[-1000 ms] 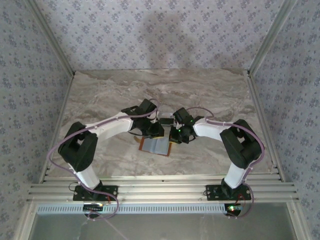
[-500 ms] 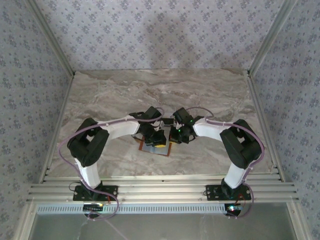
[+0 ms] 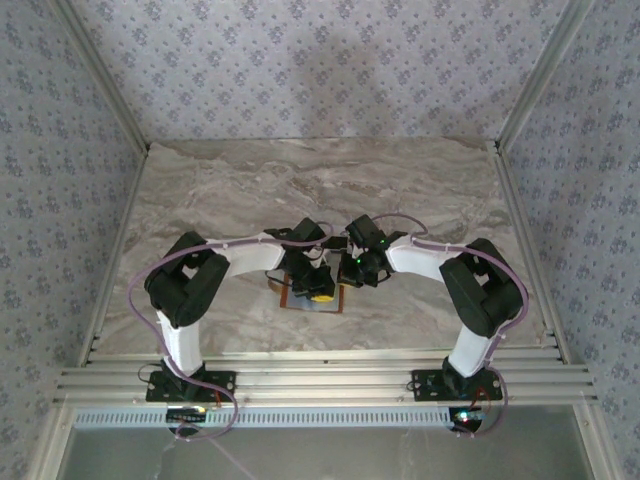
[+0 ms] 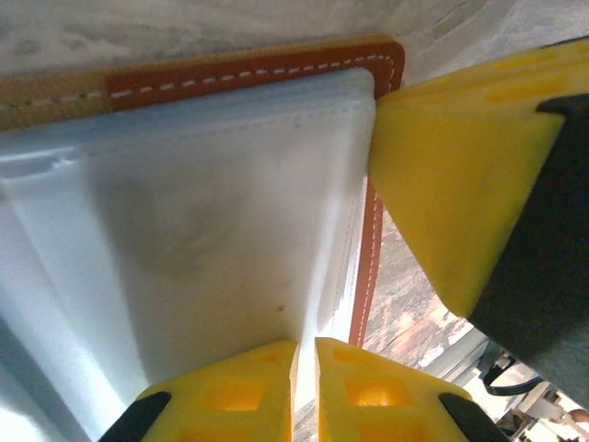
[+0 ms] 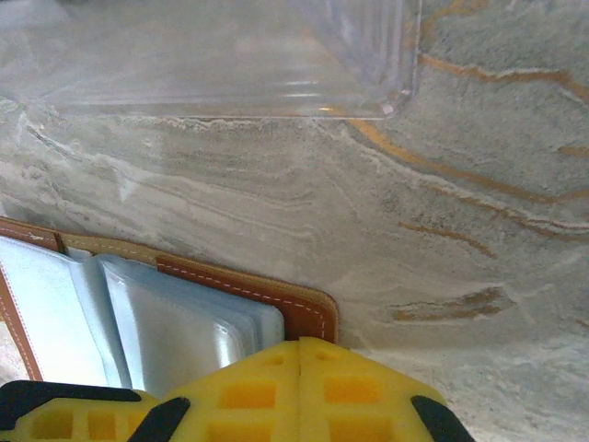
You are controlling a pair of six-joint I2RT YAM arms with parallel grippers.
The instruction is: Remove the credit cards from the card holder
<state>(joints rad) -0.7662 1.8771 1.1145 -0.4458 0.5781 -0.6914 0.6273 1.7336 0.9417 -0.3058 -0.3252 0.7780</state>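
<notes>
Stitched tan-leather card holder (image 5: 304, 318), frosted sleeves (image 4: 230, 212); left jaws slightly apart over them, right jaws pressed together

Both arms fold inward from their bases at the near edge of the counter (image 3: 420, 180) and meet just short of its middle. The left arm (image 3: 250, 258) bends its elbow high, its claw (image 4: 306, 343) pointing down with the yellow fingers drawn to a slit, empty over a pale inner leaf of the card holder (image 4: 230, 221). The right arm (image 3: 420, 258) reaches in low, its claw (image 5: 302, 343) closed tight, close beside the left one.
</notes>
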